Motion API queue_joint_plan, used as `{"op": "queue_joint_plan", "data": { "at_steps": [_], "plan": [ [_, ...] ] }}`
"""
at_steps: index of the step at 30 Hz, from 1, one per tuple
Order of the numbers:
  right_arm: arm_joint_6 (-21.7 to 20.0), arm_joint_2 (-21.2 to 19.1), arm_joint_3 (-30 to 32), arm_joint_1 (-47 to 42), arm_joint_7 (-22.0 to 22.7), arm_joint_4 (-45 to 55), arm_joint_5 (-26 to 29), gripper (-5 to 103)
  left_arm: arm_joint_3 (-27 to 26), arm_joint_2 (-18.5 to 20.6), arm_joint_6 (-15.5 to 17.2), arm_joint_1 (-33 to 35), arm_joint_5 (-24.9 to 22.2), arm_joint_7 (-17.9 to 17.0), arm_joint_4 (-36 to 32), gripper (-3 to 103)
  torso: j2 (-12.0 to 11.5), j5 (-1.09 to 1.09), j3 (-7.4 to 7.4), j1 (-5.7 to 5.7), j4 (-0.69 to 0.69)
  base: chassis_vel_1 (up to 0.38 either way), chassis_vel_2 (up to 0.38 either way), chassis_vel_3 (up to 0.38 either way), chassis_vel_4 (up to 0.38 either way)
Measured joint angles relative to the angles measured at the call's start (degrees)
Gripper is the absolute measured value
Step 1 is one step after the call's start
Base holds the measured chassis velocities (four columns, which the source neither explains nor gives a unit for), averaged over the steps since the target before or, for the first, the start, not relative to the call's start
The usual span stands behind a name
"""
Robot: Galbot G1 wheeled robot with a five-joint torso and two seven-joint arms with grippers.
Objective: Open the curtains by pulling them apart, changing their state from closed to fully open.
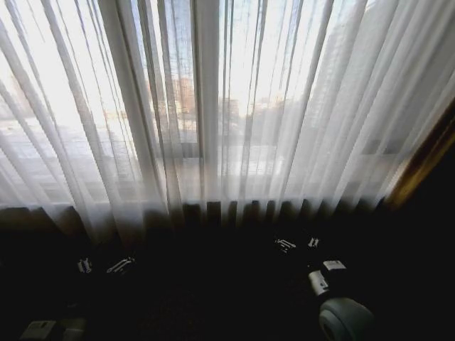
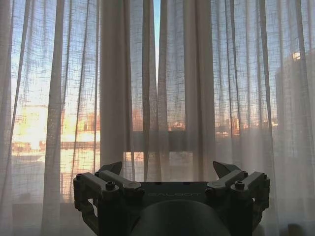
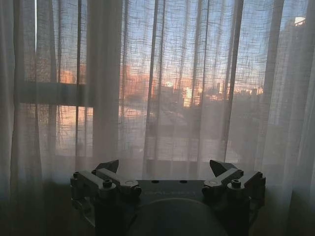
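Note:
The curtains hang shut across the window as sheer white pleated panels, meeting near the middle. In the left wrist view the curtains show a thin slit of sky where two panels meet. My left gripper is open, just short of the fabric and touching nothing. My right gripper is also open, facing the curtains farther right, with nothing between its fingers. From the head, the left gripper and right gripper sit low in the dark below the curtain hem.
A brown frame edge slants along the right side. A dark window bar crosses behind the fabric. My right arm's rounded joint sits at the lower right. Below the hem everything is in shadow.

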Motion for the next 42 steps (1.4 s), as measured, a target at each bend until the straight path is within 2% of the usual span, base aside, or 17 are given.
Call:
{"op": "queue_joint_plan", "data": {
  "at_steps": [25,39,42],
  "plan": [
    [0.7,0.3,0.1,-0.1,-1.1,0.0,-0.3,100,-0.4,0.0,-0.9,0.7,-0.1,0.2,0.2,100,0.0,0.00,0.00,-0.01,0.00,-0.006,0.011,0.011,-0.008],
    [0.9,0.5,-0.1,-0.1,-2.2,0.0,-1.8,100,-0.5,-0.1,-1.4,1.1,-0.1,0.3,0.3,100,0.0,-0.03,0.01,0.03,0.00,-0.159,0.175,0.152,-0.173],
    [0.9,0.6,-0.2,-0.1,-2.2,-0.1,-1.9,100,-0.6,-0.1,-1.4,1.1,-0.1,0.3,0.3,100,0.0,0.02,0.01,0.02,0.00,-0.111,0.160,0.096,-0.183]
  ]
}}
